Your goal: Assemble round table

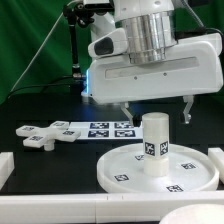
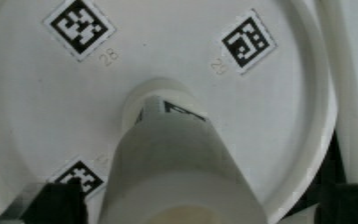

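The large rimmed round disc (image 1: 128,172) lies flat on the black table at the front right. The short thick cylinder leg (image 1: 155,145) stands upright at its centre. My gripper (image 1: 157,110) is open, its two fingers spread wide just above the leg's top, one on each side, touching nothing. In the wrist view the leg (image 2: 179,150) rises from the tagged disc (image 2: 158,45), and the dark fingertips (image 2: 37,203) show at both sides of the gripper (image 2: 194,208). The cross-shaped foot piece (image 1: 42,136) lies flat at the exterior view's left.
The marker board (image 1: 108,128) lies behind the disc, next to the foot piece. A white rail (image 1: 90,211) runs along the table's front, with a white block (image 1: 6,166) at its left end. A green backdrop stands behind the arm.
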`<action>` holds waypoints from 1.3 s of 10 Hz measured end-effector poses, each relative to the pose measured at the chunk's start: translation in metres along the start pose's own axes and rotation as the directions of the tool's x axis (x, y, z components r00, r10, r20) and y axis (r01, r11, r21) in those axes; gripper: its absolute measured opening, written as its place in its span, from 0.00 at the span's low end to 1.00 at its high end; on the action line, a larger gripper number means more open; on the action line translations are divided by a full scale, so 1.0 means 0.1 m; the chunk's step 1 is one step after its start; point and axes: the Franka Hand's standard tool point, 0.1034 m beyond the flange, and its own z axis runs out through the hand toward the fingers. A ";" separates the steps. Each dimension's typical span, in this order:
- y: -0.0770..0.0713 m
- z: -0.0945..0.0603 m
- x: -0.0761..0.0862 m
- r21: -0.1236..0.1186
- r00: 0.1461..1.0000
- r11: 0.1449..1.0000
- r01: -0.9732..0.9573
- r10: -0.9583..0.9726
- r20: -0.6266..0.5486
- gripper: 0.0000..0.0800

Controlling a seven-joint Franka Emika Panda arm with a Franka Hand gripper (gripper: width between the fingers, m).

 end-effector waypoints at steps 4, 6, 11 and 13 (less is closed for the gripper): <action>0.01 -0.01 0.03 -0.032 0.923 0.923 0.385 -0.385 0.005 0.81; -0.02 -0.01 0.02 -0.043 0.810 0.809 0.586 -0.586 0.020 0.81; 0.02 -0.01 0.03 -0.039 0.564 0.563 0.826 -0.825 0.040 0.81; 0.03 0.02 0.02 -0.033 0.376 0.375 0.926 -0.923 0.075 0.81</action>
